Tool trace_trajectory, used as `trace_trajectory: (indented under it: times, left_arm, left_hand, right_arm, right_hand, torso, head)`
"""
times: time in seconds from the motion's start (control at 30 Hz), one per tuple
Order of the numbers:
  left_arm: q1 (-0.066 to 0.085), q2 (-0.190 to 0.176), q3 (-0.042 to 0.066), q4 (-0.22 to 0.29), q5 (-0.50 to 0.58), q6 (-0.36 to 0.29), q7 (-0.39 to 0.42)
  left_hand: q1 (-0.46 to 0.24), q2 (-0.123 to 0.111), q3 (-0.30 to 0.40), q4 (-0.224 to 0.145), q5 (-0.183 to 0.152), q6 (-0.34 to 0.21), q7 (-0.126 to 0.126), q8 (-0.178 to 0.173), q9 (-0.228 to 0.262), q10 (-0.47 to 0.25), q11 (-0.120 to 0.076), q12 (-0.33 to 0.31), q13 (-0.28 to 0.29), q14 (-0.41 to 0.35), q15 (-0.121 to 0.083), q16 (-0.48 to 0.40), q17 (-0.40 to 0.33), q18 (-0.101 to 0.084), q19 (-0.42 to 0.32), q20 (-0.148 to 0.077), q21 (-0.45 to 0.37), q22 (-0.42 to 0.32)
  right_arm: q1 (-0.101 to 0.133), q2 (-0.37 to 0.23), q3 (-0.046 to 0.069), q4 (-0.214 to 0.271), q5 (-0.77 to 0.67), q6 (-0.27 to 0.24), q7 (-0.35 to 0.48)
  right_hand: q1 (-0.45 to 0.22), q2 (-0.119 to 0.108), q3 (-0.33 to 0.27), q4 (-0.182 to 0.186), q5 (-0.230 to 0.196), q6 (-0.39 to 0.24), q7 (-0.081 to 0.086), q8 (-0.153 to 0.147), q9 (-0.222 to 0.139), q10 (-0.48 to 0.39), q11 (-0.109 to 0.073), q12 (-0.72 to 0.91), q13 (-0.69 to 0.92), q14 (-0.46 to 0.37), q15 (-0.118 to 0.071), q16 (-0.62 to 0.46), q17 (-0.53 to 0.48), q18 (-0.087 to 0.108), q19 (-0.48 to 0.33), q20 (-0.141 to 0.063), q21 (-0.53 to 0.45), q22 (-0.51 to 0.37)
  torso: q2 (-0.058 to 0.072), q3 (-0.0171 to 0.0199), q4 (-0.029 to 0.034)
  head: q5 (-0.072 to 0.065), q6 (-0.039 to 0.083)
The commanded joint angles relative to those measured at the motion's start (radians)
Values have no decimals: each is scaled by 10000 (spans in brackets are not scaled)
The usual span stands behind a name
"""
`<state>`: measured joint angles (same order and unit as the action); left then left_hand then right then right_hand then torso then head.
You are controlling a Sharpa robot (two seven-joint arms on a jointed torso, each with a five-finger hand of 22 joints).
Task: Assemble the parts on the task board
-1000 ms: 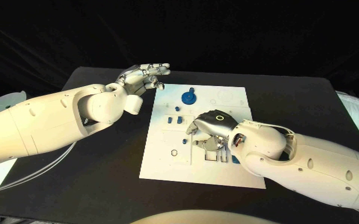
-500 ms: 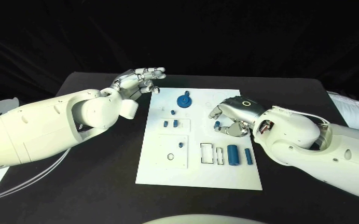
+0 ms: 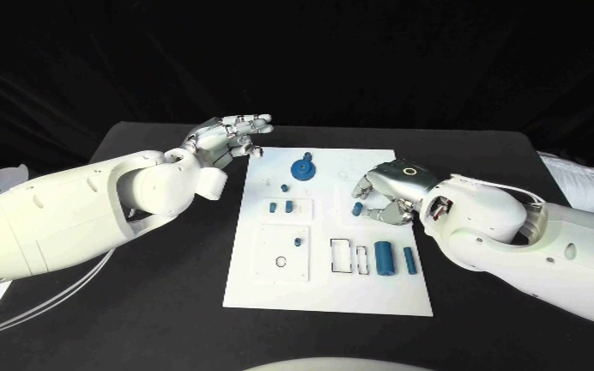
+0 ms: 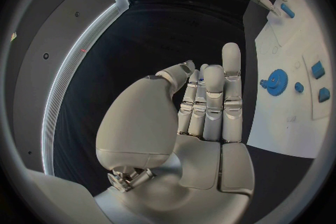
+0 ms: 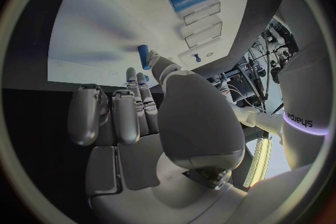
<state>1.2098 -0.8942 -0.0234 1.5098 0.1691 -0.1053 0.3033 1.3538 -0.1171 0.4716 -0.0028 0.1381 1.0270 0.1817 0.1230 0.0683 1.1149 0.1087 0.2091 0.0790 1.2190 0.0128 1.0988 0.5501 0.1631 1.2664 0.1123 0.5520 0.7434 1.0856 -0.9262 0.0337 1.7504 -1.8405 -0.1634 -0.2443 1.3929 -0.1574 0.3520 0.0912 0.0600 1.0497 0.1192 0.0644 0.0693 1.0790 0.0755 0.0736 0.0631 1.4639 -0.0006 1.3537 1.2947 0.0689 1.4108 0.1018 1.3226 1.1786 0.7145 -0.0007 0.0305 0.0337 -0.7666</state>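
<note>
Left hand [image 3: 232,137] hovers off the task board's [image 3: 266,289] far-left corner, over the black table [image 3: 148,302] — fingers straight and close together, nothing in them (left wrist view confirms: palm bare, fingers upright side by side).

On the board, moving rightward: two small blue pegs [image 3: 281,207] stand in the upper-left framed area, one more tiny blue piece [image 3: 299,240] sits in the lower-left framed square beside an empty oval hole. Blue gear [image 3: 303,167] sits near the far edge, looks seated. Mid-board there are outlined rectangular slots [image 3: 349,255], apparently unfilled. Just right of them a blue cylinder [image 3: 385,258] and a slimmer blue bar [image 3: 409,258] lie loose on the plate.

Right hand [image 3: 386,195] is over the board's right side, fingers curled in and partly open, holding nothing, with a small blue peg [image 3: 358,209] just below the fingertips; the right wrist view shows the same peg [image 5: 143,56] standing on the white plate.

Progress, judged from this: partway. Gear and a few pegs placed — the peg below the right hand, cylinder and bar appear to be left to seat.
</note>
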Motion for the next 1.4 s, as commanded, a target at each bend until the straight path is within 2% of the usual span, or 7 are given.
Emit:
trace_trajectory:
  times: [0.03, 0.23, 0.67, 0.87, 1.0, 1.17, 1.4]
  left_arm:
    - [5, 18, 4, 23, -35, 221, 34]
    - [5, 10, 3, 22, -36, 226, 30]
    - [5, 13, 3, 9, -38, 242, 9]
    - [5, 19, 2, 1, -39, 253, 0]
    - [5, 24, 1, -9, -39, 267, -9]
    - [5, 26, -2, -44, -39, 269, -17]
    - [4, 24, -6, -60, -39, 267, -16]
  left_hand:
    - [-87, -22, -1, -60, 49, -68, 13, 8, -13, -63, -22, 34, -9, -59, 42, -60, -10, 177, -62, -12, -54, -10]
    - [-87, -22, -1, -60, 49, -68, 13, 8, -13, -63, -22, 34, -9, -59, 42, -60, -10, 177, -62, -12, -54, -10]
    - [-87, -22, -1, -60, 49, -68, 13, 8, -13, -63, -22, 34, -9, -59, 42, -60, -10, 177, -62, -12, -54, -10]
    - [-87, -22, -1, -60, 49, -68, 13, 8, -13, -63, -22, 34, -9, -59, 42, -60, -10, 177, -62, -12, -54, -10]
    - [-87, -4, -2, -75, 50, -68, 14, 17, -9, -74, -21, 62, -7, -67, 44, -54, -21, 179, -65, -9, -63, -17]
    - [-87, -4, -2, -75, 50, -68, 14, 17, -9, -74, -21, 62, -7, -67, 44, -54, -21, 179, -65, -9, -63, -17]
    - [-87, -4, -2, -75, 50, -68, 14, 17, -9, -74, -21, 62, -7, -67, 44, -54, -21, 179, -65, -9, -63, -17]
  right_arm:
    - [-17, 105, -10, -96, -181, 385, -36]
    - [-63, 245, -23, -196, -120, 529, 66]
    - [-110, 447, -40, -324, -55, 674, 191]
    - [-123, 508, -44, -400, -200, 97, 180]
    - [-127, 521, -43, -390, -268, -358, 190]
    - [-115, 426, -19, -218, -161, -468, 159]
    - [1, 84, 133, 413, 463, -405, 177]
  right_hand:
    - [72, 94, 110, 75, -43, 196, -8, 72, 24, 252, -24, 90, 13, 585, -83, -48, -29, 154, 11, -96, -41, 22]
    - [108, 210, 329, 159, -40, 586, -40, 150, 67, 751, -70, 193, 17, 591, -105, -54, -66, 147, 42, -119, -27, 48]
    - [136, 263, 552, 212, -56, 966, -96, 196, 112, 1175, -148, 171, 12, 595, -170, -43, -93, 140, 79, -175, -8, 82]
    - [312, 624, 828, 146, -93, 1462, -199, 371, 248, 1782, -293, 263, 62, 617, -303, 42, -23, 114, 160, -283, 91, 224]
    - [364, 727, 921, 88, -99, 1584, -237, 418, 315, 2018, -357, 265, 70, 623, -367, 72, -2, 95, 205, -345, 152, 312]
    - [315, 718, 919, 103, -108, 1596, -244, 417, 336, 2057, -358, 233, 62, 619, -377, 61, -23, 94, 205, -363, 150, 307]
    - [322, 662, 926, 63, -105, 1581, -236, 398, 355, 2036, -358, 155, 40, 615, -383, 59, -31, 92, 206, -379, 150, 310]
  torso:
    - [7, 2, 14]
    - [9, 6, -2]
    - [6, 9, 1]
    - [5, 9, -3]
    - [2, 7, 0]
    - [-15, 3, 8]
    - [-16, -14, -10]
  head:
    - [4, -5]
    - [45, -32]
    - [60, -60]
    - [58, -65]
    - [52, -61]
    - [46, -56]
    - [29, -40]
